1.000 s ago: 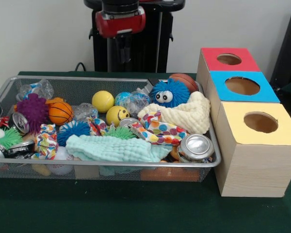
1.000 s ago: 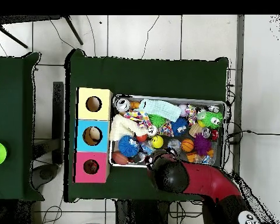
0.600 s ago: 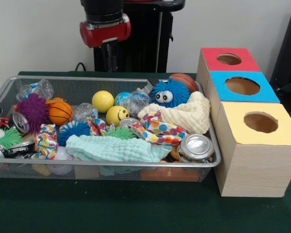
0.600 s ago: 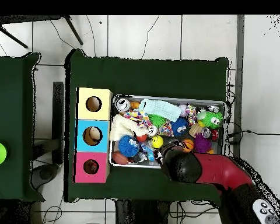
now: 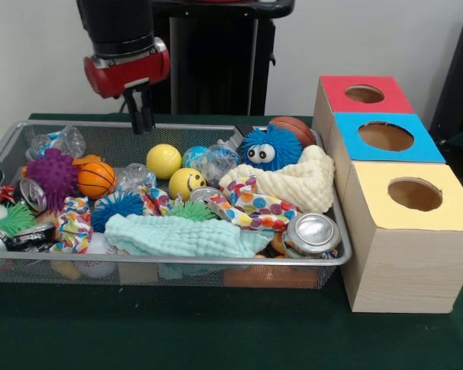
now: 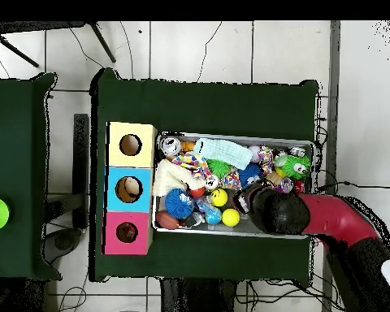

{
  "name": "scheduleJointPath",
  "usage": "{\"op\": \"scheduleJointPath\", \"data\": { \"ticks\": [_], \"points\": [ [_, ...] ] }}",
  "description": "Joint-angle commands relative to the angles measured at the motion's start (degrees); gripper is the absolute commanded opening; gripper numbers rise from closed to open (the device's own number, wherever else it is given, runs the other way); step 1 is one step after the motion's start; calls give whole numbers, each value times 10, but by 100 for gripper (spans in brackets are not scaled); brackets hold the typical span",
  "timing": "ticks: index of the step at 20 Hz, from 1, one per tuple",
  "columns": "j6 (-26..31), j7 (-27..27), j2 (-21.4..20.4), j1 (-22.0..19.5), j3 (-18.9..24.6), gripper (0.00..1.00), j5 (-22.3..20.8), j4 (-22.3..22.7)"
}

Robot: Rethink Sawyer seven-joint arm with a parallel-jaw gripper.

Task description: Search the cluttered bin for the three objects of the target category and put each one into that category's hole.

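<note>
Green table, pincer (image 5: pixel 144 123) closed and empty, above bin (image 5: pixel 216 262), yellow ball (image 5: pixel 163 160) beside.

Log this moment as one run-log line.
end effector: empty, above bin's far rim | bin: full of clutter | holes: none being fed

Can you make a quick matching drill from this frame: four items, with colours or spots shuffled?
Things:
1. fuzzy ball with eyes
2. smiley ball
3. spiky ball
4. soda can

Descriptions:
A. purple, at the bin's left end in the front view
B. blue, beside the cream cloth
C. silver, in the bin corner nearest the yellow box
D. yellow, mid-bin

Pairs: 1-B, 2-D, 3-A, 4-C
</note>
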Motion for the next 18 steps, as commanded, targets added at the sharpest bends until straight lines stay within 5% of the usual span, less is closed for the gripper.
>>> {"op": "scheduleJointPath", "data": {
  "ticks": [1,9,18],
  "points": [
    [113,-220,52,-30,85,0,-37,-107],
    [176,-246,112,-29,83,0,-52,-230],
    [184,-307,140,-43,91,0,-87,-277]
  ]
}}
